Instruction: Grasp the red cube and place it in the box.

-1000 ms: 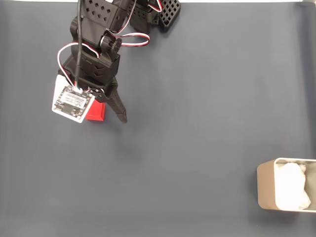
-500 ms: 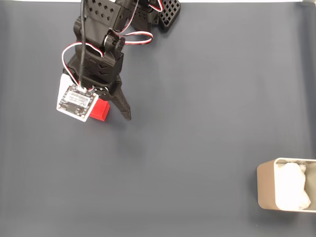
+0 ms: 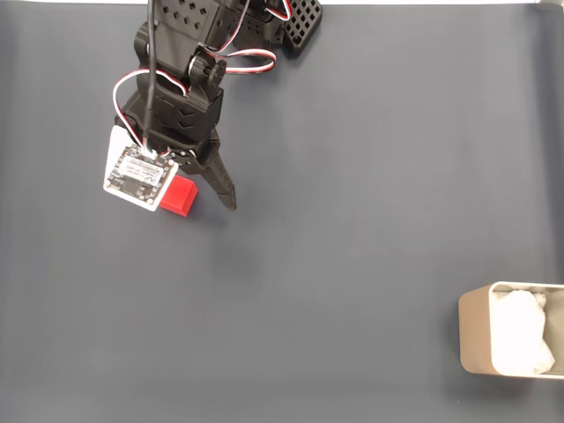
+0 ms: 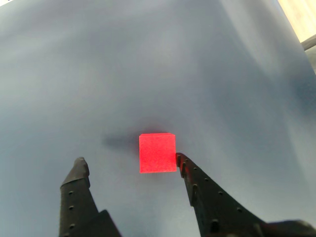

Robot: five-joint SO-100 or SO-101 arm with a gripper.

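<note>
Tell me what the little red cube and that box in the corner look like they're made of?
The red cube looks like matte plastic or foam: flat colour, no shine. The box looks like thin moulded plastic, beige with a soft sheen and rounded corners, holding white padding, possibly tissue or cotton.

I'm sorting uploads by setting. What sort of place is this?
Probably a hobby or lab tabletop rig: a plain dark mat, the gripper open beside a red cube, and a beige box with white padding.
</note>
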